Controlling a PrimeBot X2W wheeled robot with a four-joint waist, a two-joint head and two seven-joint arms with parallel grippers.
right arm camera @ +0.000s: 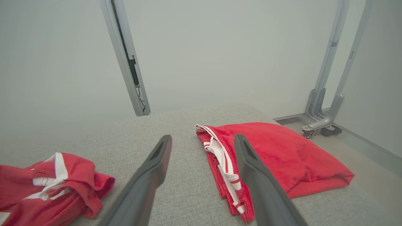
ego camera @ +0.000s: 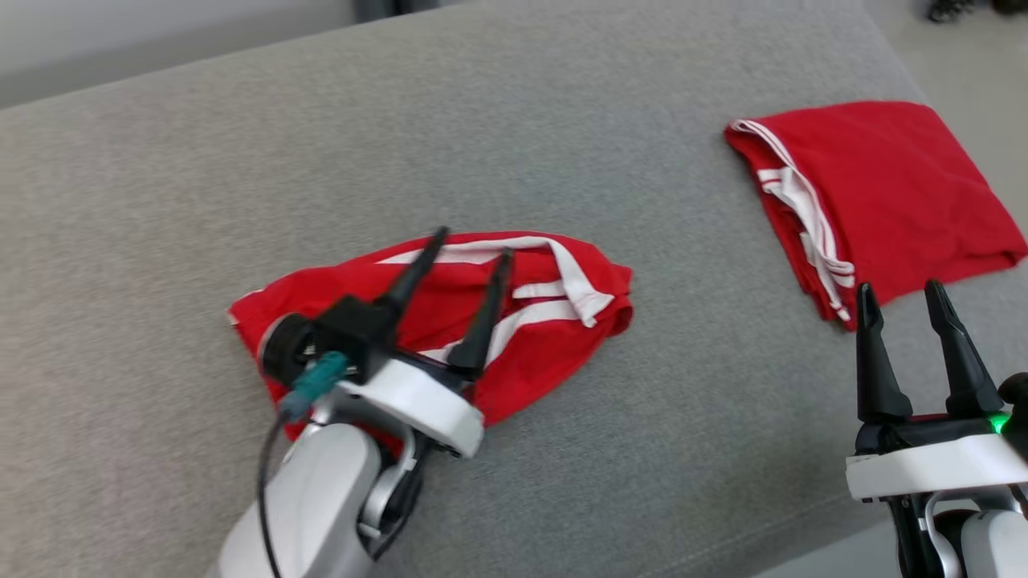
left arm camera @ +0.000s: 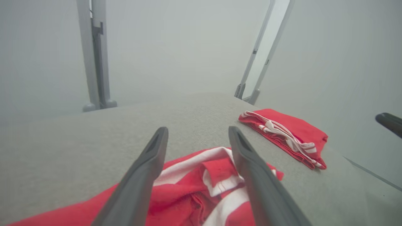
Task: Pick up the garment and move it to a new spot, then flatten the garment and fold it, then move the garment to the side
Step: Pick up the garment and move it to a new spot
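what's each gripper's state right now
left gripper: open, empty, over the crumpled red garment
right gripper: open, empty, near the folded red garment

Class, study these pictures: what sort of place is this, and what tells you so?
Probably a robot test room, not a home: a grey padded bench holds a crumpled garment and a folded garment, the walls are bare, and a metal frame on wheels stands nearby.

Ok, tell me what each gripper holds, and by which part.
Nothing: the left gripper hangs open over the crumpled garment; the right gripper is open near the folded garment.
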